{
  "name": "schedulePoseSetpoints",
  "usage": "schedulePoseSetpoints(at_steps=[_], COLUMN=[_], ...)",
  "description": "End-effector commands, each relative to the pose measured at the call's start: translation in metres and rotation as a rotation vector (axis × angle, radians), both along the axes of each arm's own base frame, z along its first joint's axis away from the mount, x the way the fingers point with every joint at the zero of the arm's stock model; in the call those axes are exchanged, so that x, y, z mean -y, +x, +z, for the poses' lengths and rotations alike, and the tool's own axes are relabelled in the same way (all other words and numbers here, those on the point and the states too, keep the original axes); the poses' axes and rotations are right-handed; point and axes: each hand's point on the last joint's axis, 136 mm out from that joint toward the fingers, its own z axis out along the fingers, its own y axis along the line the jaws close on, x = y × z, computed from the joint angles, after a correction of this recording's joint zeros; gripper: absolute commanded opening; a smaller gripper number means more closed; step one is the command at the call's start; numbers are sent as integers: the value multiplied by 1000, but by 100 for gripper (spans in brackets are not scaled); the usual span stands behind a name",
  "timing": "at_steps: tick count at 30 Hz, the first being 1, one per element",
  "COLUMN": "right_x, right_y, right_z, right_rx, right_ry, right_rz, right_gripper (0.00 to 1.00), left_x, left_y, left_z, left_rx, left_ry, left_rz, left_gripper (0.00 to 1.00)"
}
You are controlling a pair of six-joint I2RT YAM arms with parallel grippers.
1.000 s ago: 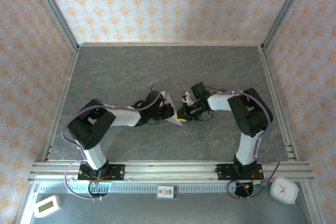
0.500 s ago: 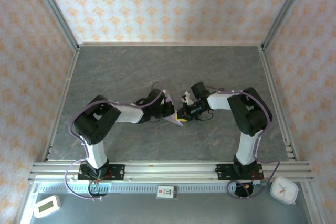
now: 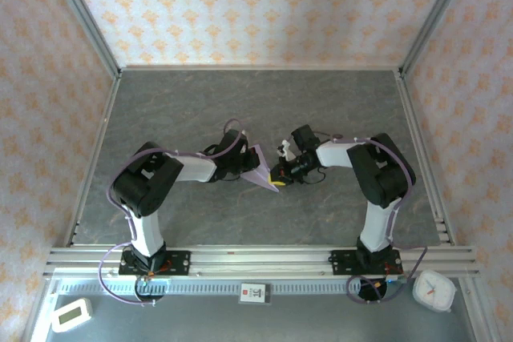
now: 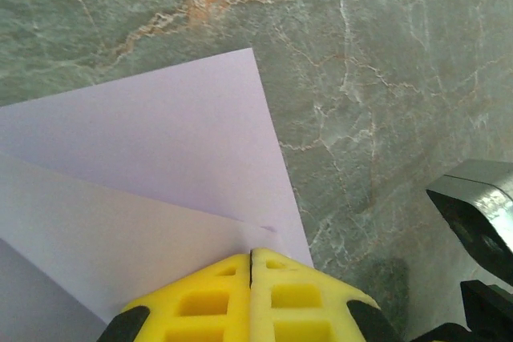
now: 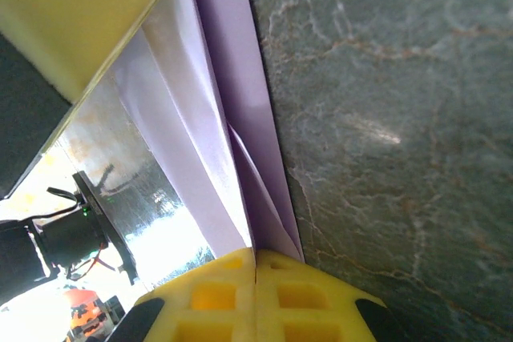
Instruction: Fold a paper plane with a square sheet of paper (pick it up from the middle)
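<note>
We see the folded paper (image 3: 260,171) at the middle of the table (image 3: 200,102), between both arms. The left gripper (image 4: 251,266) and the right gripper (image 5: 255,262) are each clenched on it

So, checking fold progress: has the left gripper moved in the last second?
Yes, slightly: the left gripper drew toward the table's left edge, uncovering more paper.

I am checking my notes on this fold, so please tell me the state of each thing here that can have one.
paper: folded into layers with sharp creases, pinched by both grippers.
left gripper: shut on the paper near its edge.
right gripper: shut on the paper's folded layers.
</note>
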Motion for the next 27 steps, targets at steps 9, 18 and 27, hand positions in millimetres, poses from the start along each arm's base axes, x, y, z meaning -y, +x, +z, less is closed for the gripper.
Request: schedulePoseSetpoints(at_steps=[9,18,27], right_x=[33,22,15], right_y=[14,29,38], right_z=[-23,20,33], right_rx=[27,118,167], right_ry=[-266,-206,-230], right_rz=[-98,-164,-192], right_gripper=[19,10,27], left_x=[-18,-22,-26], left_y=[-3,-7,-11], left_z=[-27,-32,-37], left_rx=[-46,-61,-68], left_ry=[112,140,160], left_rz=[17,6,0], left_gripper=[0,0,0])
